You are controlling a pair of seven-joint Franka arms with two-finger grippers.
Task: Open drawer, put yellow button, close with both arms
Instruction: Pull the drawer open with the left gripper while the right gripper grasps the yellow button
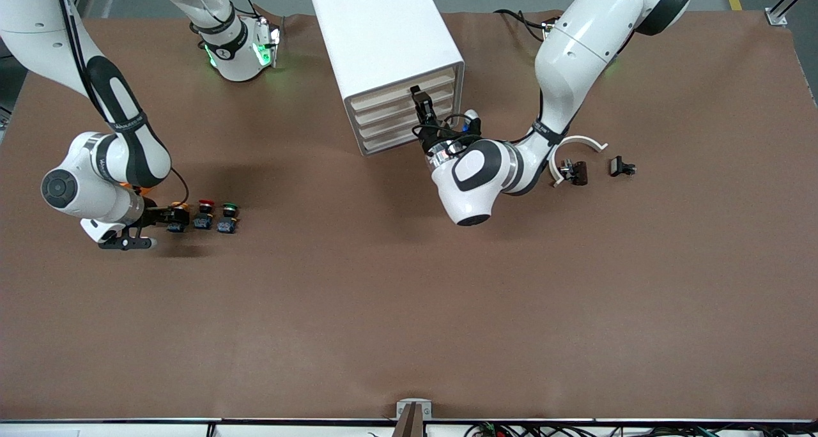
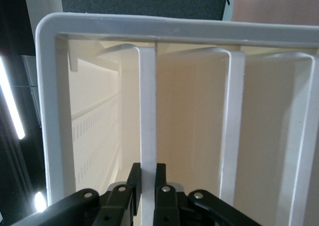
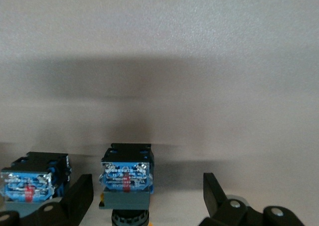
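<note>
The white cabinet (image 1: 383,34) stands at the robots' edge of the table. My left gripper (image 1: 418,99) is at its front, at the drawer (image 1: 399,85), the uppermost one. In the left wrist view my left gripper (image 2: 148,173) is shut on the drawer's white lip (image 2: 148,111), which runs beside the cabinet frame (image 2: 50,111). The drawer front stands level with the lower ones. The yellow button (image 1: 179,216) lies on the table toward the right arm's end. My right gripper (image 1: 171,218) is open around its blue-and-black body (image 3: 126,178); the fingers (image 3: 79,198) stand apart from it.
A red-capped button (image 1: 205,214) and a green-capped button (image 1: 228,218) lie in a row beside the yellow one; the red one's body (image 3: 30,178) is close to one right finger. A white curved piece (image 1: 578,144) and two small black parts (image 1: 575,170) lie toward the left arm's end.
</note>
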